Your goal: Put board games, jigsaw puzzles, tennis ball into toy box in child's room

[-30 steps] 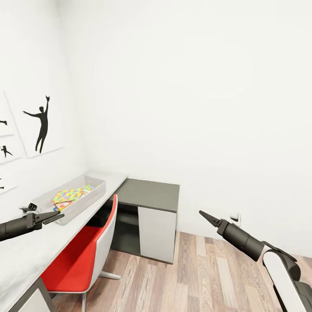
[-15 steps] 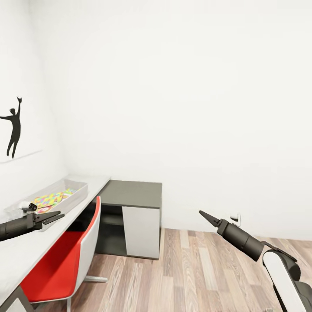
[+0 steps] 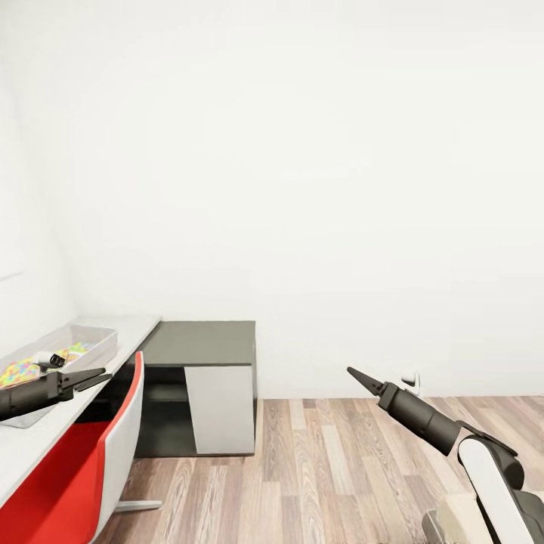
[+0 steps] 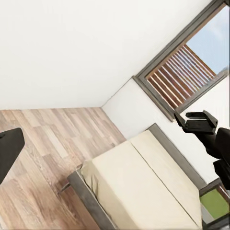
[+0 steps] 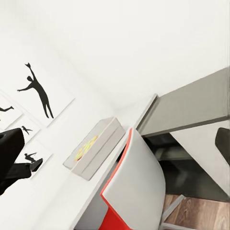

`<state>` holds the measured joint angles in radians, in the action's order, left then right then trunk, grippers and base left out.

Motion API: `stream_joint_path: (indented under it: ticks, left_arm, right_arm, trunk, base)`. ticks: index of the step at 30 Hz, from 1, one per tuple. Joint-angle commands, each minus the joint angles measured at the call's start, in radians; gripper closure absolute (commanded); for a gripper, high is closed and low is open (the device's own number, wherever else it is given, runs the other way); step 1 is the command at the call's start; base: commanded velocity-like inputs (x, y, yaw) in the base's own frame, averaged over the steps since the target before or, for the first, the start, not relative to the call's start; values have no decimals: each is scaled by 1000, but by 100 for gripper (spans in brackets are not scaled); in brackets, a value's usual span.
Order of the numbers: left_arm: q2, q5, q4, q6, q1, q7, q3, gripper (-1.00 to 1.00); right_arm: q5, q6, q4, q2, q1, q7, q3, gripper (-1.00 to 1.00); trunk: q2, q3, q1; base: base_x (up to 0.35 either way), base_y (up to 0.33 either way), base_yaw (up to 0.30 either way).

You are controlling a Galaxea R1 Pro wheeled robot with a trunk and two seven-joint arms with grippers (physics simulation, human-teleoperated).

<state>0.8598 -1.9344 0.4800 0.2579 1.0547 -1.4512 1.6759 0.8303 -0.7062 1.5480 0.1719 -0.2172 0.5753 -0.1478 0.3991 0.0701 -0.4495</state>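
Head view: left gripper (image 3: 97, 377) sits over the near end of the table (image 3: 45, 438), jaws wide open, nothing between them. Right gripper (image 3: 355, 374) hangs over the wood floor (image 3: 332, 468), fingers wide open, empty. Toy box (image 3: 94, 344) lies on the white tabletop by the left wall, just behind the left gripper; a jigsaw puzzle (image 3: 19, 372) shows inside it, with another bright flat item beyond it, too small to identify. Red chair (image 3: 91, 468) is tucked against the table, with a grey cabinet (image 3: 200, 378) in the corner.

Left wrist view: two dark fingers (image 4: 199, 122) in frame. The bed (image 4: 143, 187) has a cream mattress and lies under a slatted window (image 4: 184, 72). A green patch (image 4: 214, 203) at the bed's far end is possibly a board game, can't confirm.

Right wrist view: toy box (image 5: 93, 148) side-on, puzzle colours (image 5: 86, 143) inside, silhouette pictures (image 5: 38, 91) above the table.

Handling guess: game boxes are light, stiff and smooth cardboard; pinch across a short edge that overhangs. Puzzles are thin and may flex. The ball would roll.

The bed comes from the left wrist view; the box's outer wall from the right wrist view.
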Motion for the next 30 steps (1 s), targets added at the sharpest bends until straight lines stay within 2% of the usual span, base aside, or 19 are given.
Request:
stream_joint_path:
  ticks: [1, 10, 14, 20, 22, 27, 29, 30]
  left_arm:
    - [1, -9, 2, 11, 2, -3, 8, -100]
    - [-3, -7, 5, 11, 2, 0, 9, -100]
    - [-27, -3, 7, 13, 2, 4, 10, -100]
    - [-96, 3, 5, 15, 1, 24, 10, -100]
    - [-119, 4, 4, 15, 1, 57, 11, -100]
    - [-187, 3, 3, 16, 1, 207, 10, -100]
    - [-230, 4, 3, 16, 1, 291, 11, -100]
    - [-240, 4, 2, 17, 1, 313, 10, -100]
  right_arm:
    - [4, -7, 0, 0, -1, 1, -1, -100]
    - [3, -5, 0, -1, -1, 0, 0, -100]
    - [3, -4, 0, -1, -1, -1, 0, -100]
    - [3, -4, 0, -2, -1, -1, 1, -100]
    - [3, -4, 0, -2, -1, -1, 1, -100]
    - [3, -4, 0, -2, -1, -2, -1, -100]
    - [3, -3, -1, -2, -1, -2, -1, -100]
    - [3, -3, -1, -2, -1, -2, -2, -100]
  trunk:
    - [1, 0, 0]
    - [1, 1, 0]
    - [1, 1, 0]
    - [1, 1, 0]
    - [1, 1, 0]
    - [1, 1, 0]
    - [1, 1, 0]
    - [1, 1, 0]
  base:
    - [-1, 0, -168]
    - [0, 0, -45]
    - [0, 0, -6]
    - [0, 0, -1]
    - [0, 0, 0]
    - [0, 0, 0]
    - [0, 0, 0]
    - [0, 0, 0]
